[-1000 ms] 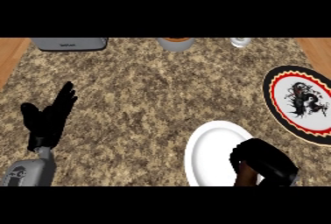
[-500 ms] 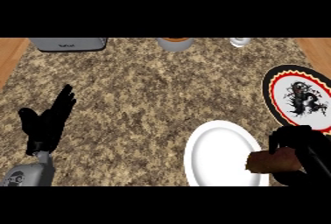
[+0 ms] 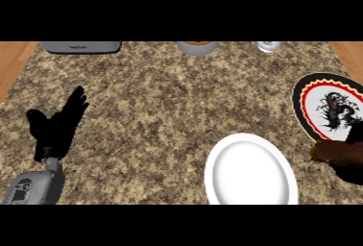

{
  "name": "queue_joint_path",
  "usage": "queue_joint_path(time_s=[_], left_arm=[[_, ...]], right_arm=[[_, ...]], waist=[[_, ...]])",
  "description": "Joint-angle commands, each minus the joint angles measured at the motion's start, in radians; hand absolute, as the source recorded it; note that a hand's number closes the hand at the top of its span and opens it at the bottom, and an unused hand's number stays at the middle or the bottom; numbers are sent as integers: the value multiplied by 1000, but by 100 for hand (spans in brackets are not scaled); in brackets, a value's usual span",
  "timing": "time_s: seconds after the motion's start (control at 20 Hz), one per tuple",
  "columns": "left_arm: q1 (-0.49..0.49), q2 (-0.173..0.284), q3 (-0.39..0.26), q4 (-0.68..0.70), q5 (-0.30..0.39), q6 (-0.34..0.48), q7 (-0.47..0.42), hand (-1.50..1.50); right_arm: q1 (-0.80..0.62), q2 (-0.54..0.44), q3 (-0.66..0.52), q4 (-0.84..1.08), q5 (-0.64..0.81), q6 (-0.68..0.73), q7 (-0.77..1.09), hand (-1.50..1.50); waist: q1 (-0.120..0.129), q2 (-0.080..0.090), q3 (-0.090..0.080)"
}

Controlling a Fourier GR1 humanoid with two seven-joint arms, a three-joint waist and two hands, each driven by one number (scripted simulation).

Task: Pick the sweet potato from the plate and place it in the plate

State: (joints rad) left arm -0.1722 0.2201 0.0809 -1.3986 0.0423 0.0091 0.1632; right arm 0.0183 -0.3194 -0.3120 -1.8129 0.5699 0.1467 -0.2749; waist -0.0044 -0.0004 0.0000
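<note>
The right hand (image 3: 351, 166) shows only partly at the counter's (image 3: 177, 96) right edge, its fingers curled round the sweet potato (image 3: 334, 152), which sits between the white plate (image 3: 249, 169) at the front edge and the patterned plate (image 3: 330, 108) at the right edge. The left hand (image 3: 56, 127) rests open near the left edge, fingers straight and pointing up. Along the back edge stand a grey appliance (image 3: 79, 46), a cup (image 3: 196, 47) and a small glass (image 3: 269, 46).
</note>
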Motion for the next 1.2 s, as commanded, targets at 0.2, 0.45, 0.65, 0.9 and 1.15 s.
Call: queue_joint_path(time_s=[0.2,0.45,0.65,0.9,1.15], left_arm=[[-14,18,12,-23,4,-22,28,0],[26,-3,-2,-41,-11,-22,7,0],[-17,-24,-6,42,-32,-8,-32,0],[-58,-31,-9,25,-31,2,12,0],[-24,-13,6,17,-17,-32,-34,0]], right_arm=[[-244,-167,-178,488,-38,-49,-117,150],[-309,-198,-149,790,32,-153,-287,150],[-366,-278,-100,958,112,-148,-337,150],[-477,-366,-116,1197,76,28,-330,-150],[-557,-362,-119,1392,87,-53,-566,-150]], waist=[[21,5,1],[21,4,1],[22,8,1],[27,10,2],[39,15,4]])
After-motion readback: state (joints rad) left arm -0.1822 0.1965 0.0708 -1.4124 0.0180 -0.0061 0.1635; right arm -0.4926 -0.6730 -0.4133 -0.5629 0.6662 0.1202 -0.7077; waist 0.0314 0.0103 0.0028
